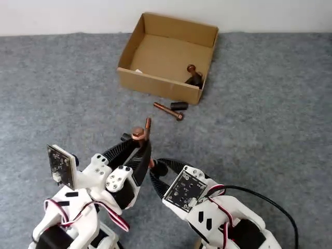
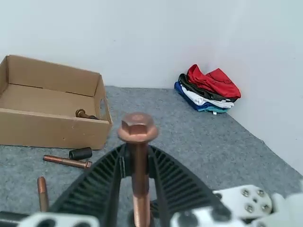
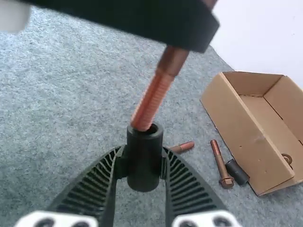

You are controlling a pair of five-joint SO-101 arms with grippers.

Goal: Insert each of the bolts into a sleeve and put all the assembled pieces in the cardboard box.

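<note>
My left gripper (image 2: 137,153) is shut on a copper bolt (image 2: 137,142), head up and shank down. The bolt's threaded tip (image 3: 150,106) sits in the mouth of a black sleeve (image 3: 144,158), on which my right gripper (image 3: 144,165) is shut just below. In the high view both grippers meet near the front middle, the left gripper (image 1: 139,148) above the right gripper (image 1: 154,168). The cardboard box (image 1: 155,85) stands at the back, with one bolt-and-sleeve piece (image 1: 194,77) in its near right corner.
On the grey carpet just in front of the box lie a loose bolt (image 1: 168,111) and a loose black sleeve (image 1: 179,106). Another bolt (image 1: 148,127) lies close to the held bolt's head. A pile of folded clothes (image 2: 208,90) sits by the far wall.
</note>
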